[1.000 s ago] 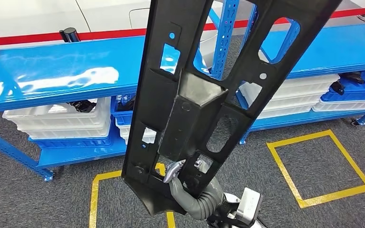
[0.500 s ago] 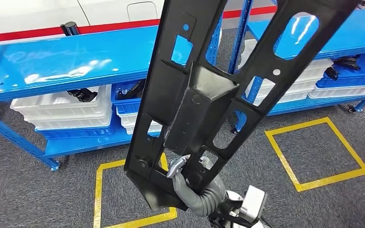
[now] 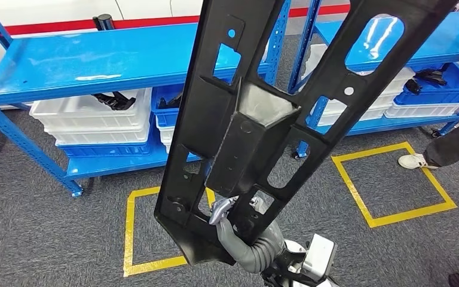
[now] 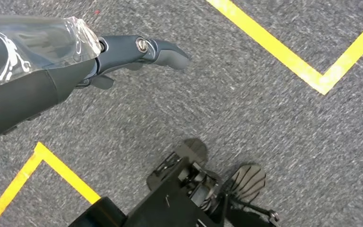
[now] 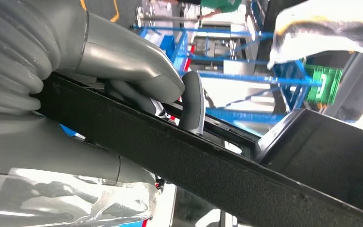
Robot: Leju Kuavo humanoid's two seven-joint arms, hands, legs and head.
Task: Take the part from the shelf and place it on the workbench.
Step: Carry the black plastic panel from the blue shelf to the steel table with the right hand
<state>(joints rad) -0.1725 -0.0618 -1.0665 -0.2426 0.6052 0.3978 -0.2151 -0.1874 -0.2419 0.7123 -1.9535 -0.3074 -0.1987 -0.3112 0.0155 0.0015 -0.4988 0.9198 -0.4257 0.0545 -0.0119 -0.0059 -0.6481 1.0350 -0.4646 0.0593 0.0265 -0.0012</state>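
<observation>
Now, head view: the right hand [image 3: 230,218] grips the lower end of the long black part [image 3: 257,119], holding it up close before the camera so it rises past the picture's top edge.
Head view, surroundings: behind the part stand blue shelves [image 3: 95,63] with white bins [image 3: 95,122] on the lower level; yellow floor squares [image 3: 394,185] mark the grey carpet; a person's shoe [image 3: 415,161] and trouser leg come in at the right edge.
Left wrist view: the left hand [image 4: 123,54] hangs over the carpet, fingers loosely extended and holding nothing; yellow tape [image 4: 288,47] runs beneath it.
Right wrist view: the thumb and fingers [image 5: 191,106] wrap a bar of the part [image 5: 246,165], clamping it firmly.
Progress: the part looks already off the shelf and carried in the right hand; no workbench is in sight, so I judge that the walk to it and the setting down are left.
Change from earlier: the whole scene has shifted, so the camera has turned; the shelves sit differently, the person's foot has come into view, and the grip on the part is unchanged.
</observation>
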